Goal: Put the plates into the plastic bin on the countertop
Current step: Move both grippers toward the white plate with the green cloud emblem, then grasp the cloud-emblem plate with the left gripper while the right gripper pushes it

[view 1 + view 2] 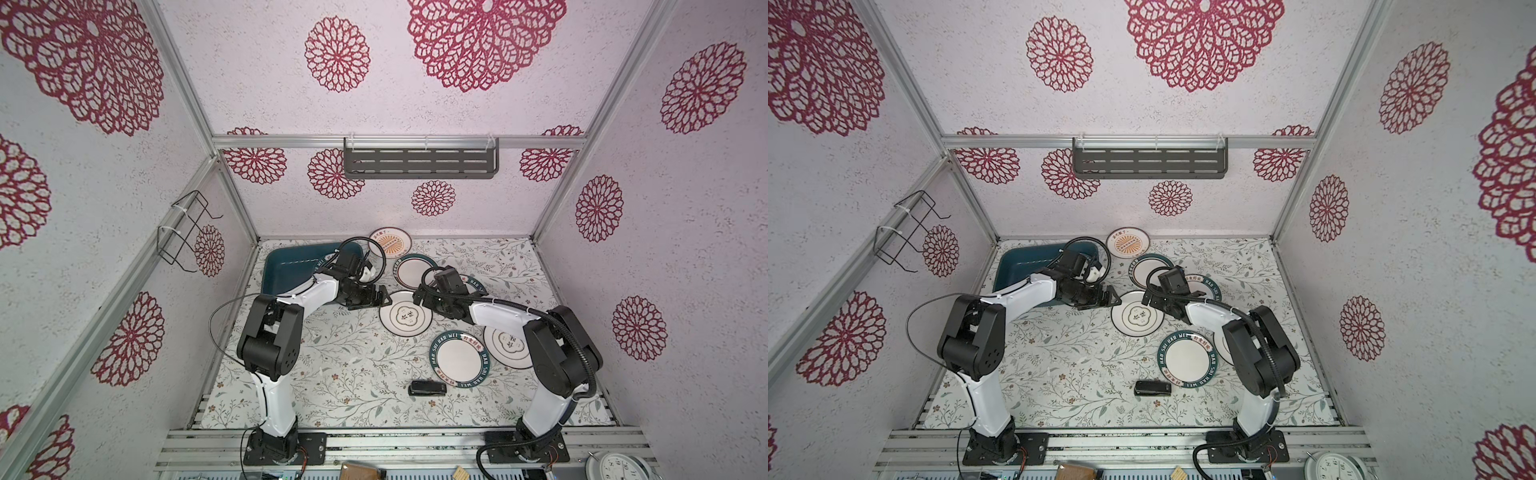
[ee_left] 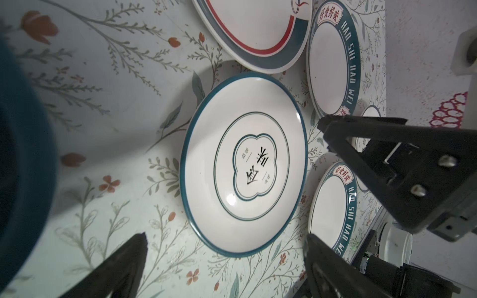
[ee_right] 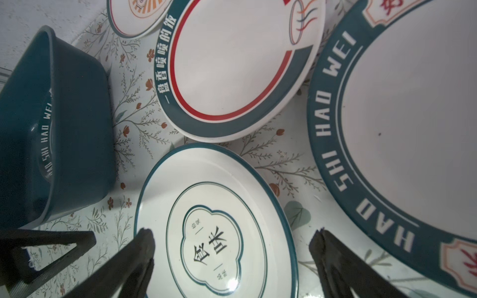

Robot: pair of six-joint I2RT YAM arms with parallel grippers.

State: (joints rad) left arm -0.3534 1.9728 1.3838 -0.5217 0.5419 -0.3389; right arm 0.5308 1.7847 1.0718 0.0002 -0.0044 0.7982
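Several white plates lie on the leafy countertop. A plate with thin dark rings and a clover centre lies in the middle. My left gripper stands open at its left edge. My right gripper stands open over its right edge. Behind it lie a red-ringed plate and an orange sunburst plate. Two lettered teal-rim plates lie to the right. The teal plastic bin at the back left holds a lettered plate.
A small black device lies near the front. Another plate is partly hidden behind the right arm. A grey slotted shelf hangs on the back wall and a wire rack on the left wall. A clock face sits off the counter, front right.
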